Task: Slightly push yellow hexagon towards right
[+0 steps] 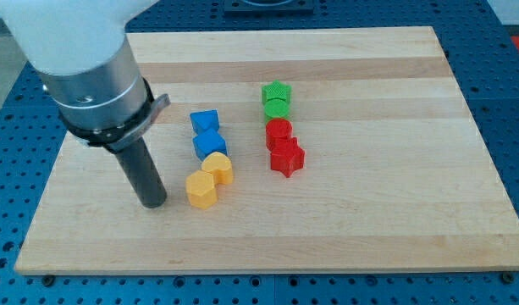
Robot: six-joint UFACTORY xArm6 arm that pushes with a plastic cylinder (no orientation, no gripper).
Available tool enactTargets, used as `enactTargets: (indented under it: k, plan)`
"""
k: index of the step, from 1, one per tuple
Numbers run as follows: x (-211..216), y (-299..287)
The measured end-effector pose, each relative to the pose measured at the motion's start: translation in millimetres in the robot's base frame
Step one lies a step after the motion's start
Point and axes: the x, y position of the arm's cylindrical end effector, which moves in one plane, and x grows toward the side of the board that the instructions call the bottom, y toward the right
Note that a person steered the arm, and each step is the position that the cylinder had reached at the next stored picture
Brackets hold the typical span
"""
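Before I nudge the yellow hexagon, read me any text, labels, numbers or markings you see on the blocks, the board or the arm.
None: there is no readable text anywhere in this view.
The yellow hexagon, the other blocks, the wooden board and the arm's grey housing are all unmarked.
My tip sits just to the view's left of the yellow hexagon.

Eight blocks on the wooden surface [394, 229], two per colour. Two blue blocks: one [205, 121], another [210, 143] just below it. Two yellow blocks: [218, 167] and [201, 189]. Two green blocks: [276, 91] and [276, 108]. Two red blocks: [278, 131] and [286, 157]. One rod, one tip [152, 203].
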Motion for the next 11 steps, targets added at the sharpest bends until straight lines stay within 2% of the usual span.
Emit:
enactTargets:
  k: [2,6,9,10,11]
  plan:
    - [0.0,18.5]
    - [-16.3,11.7]
    - [-15.6,28.0]
    - [-13.4,25.2]
    - [10.1,23.1]
